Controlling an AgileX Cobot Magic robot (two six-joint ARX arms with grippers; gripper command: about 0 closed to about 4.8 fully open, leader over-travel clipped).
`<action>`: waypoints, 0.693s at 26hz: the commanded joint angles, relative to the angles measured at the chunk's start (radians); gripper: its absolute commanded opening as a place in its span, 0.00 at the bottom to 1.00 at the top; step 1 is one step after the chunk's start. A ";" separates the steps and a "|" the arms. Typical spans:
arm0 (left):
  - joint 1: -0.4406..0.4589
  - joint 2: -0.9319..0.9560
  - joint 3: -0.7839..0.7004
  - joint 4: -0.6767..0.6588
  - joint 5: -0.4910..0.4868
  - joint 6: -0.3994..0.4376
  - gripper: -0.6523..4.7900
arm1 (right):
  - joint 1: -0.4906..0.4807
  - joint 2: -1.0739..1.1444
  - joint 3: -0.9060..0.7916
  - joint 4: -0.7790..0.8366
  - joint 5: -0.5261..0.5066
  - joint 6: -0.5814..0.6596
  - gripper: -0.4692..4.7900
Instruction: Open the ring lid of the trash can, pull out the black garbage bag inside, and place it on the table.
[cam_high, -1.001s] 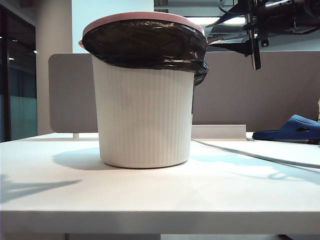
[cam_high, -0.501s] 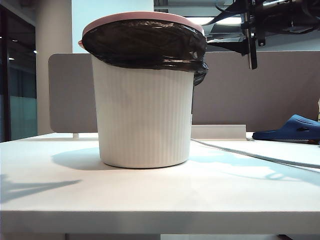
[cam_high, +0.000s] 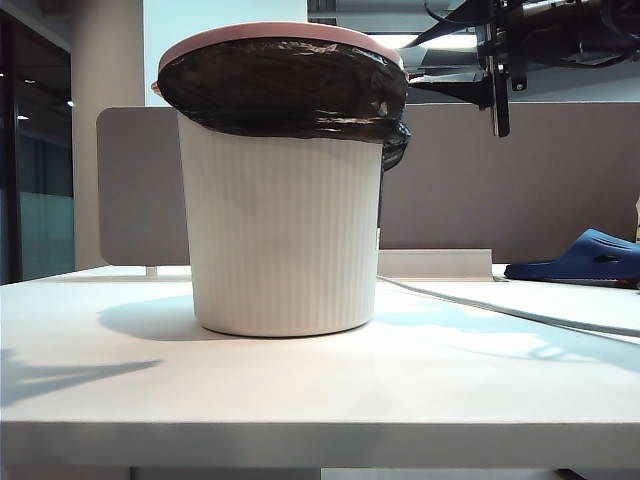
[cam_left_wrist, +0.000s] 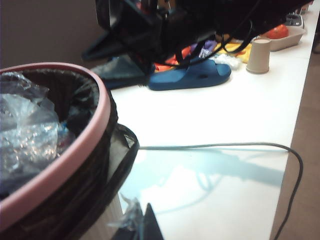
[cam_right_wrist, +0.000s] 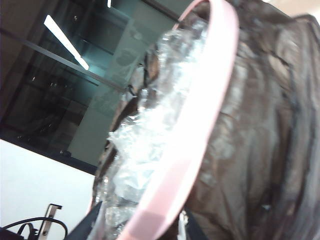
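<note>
The cream ribbed trash can (cam_high: 280, 240) stands on the white table (cam_high: 300, 400). The pale-pink ring lid (cam_high: 280, 30) sits on its rim, over the black garbage bag (cam_high: 280, 90), whose edge is folded down outside. My right gripper (cam_high: 420, 88) reaches the rim from the right. In the right wrist view it (cam_right_wrist: 142, 227) is open and straddles the ring lid (cam_right_wrist: 200, 125), with the bag (cam_right_wrist: 250, 125) beside it. My left gripper (cam_left_wrist: 145, 225) is shut in the air at about rim height, clear of the can. A wisp of film lies at its tip. In the exterior view the left gripper is hidden.
Crumpled clear plastic (cam_left_wrist: 25, 135) fills the can. A dark blue slipper (cam_high: 585, 255) lies at the right, and a grey cable (cam_high: 500, 312) runs across the table behind the can. A paper cup (cam_left_wrist: 259, 55) stands farther off. A grey-brown partition (cam_high: 500, 180) closes the back.
The can, with its lid and bag, has slid a little to the left. The right arm above it has shifted left too. The left gripper has stayed put.
</note>
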 joint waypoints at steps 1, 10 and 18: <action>0.000 -0.002 0.006 -0.002 0.000 0.000 0.11 | 0.003 -0.005 0.006 0.037 -0.011 0.003 0.44; 0.000 -0.002 0.006 -0.005 0.000 0.001 0.11 | 0.003 -0.005 0.006 0.052 -0.020 0.022 0.44; 0.000 -0.002 0.006 -0.004 0.000 0.002 0.11 | 0.012 -0.005 0.006 0.108 -0.037 0.074 0.44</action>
